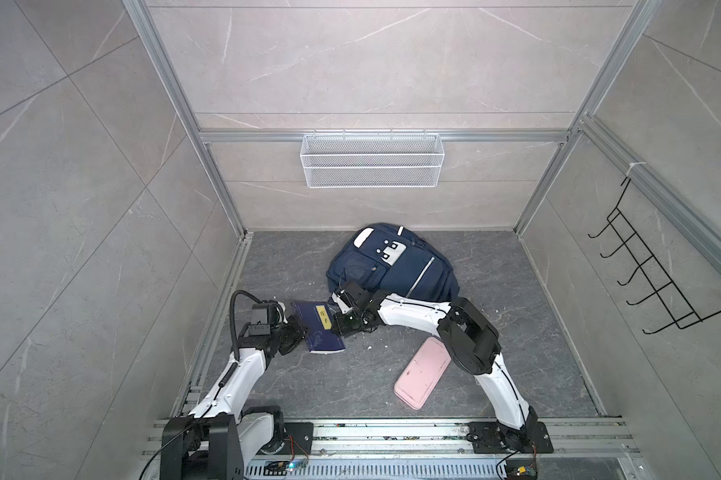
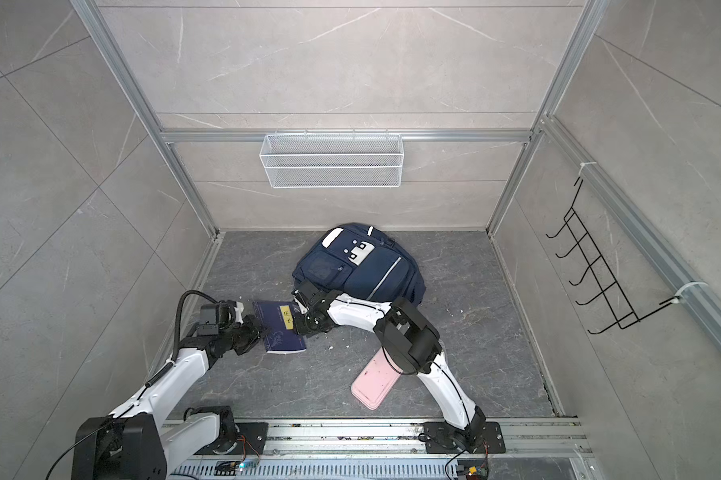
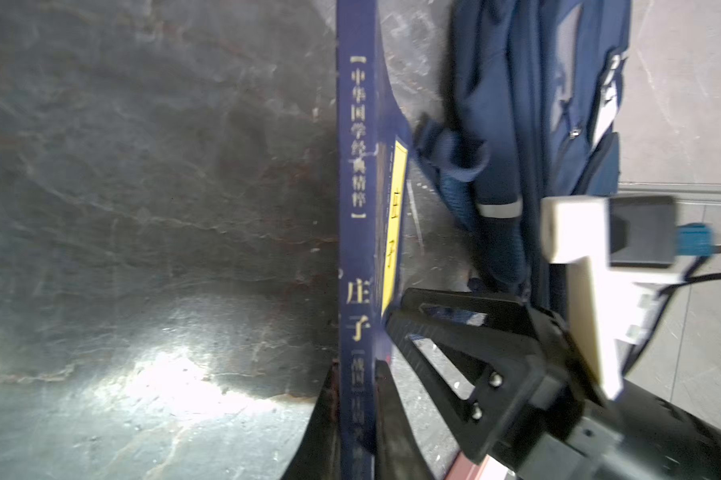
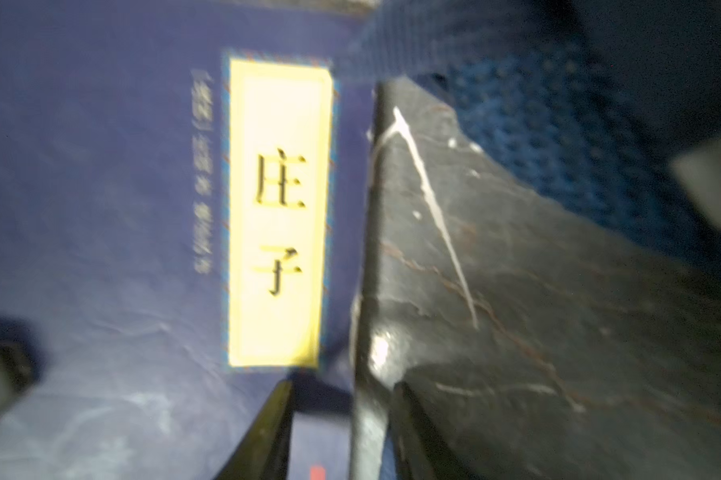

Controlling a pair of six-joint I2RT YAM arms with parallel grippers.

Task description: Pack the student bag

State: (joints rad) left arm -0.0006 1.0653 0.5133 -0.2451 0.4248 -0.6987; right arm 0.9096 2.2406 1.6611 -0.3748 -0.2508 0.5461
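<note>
Step in hand: getting the navy book under control before loading it. L end effector is clamped on the book's spine edge. Left wrist view shows a finger on each side of the spine, tight against it. R end effector sits at the opposite (right) edge by the yellow label. In the right wrist view its jaws straddle that edge w/ clear gaps, so parted, not gripping. Reads as a two-arm regrasp w/ L as the holder.

The student bag lies flat, front up, at far centre of the tabletop, close to the back wall. Its near-left corner and a strap are just beside the book. No open compartment shows in both top views; can't tell zip state.

The pink case lies near centre, partly under the R arm, apart from the book.

Next, IMO: R closes again on the book's right edge, about when L opens. Risk: one-edge grip, so the book may sag or swing.
</note>
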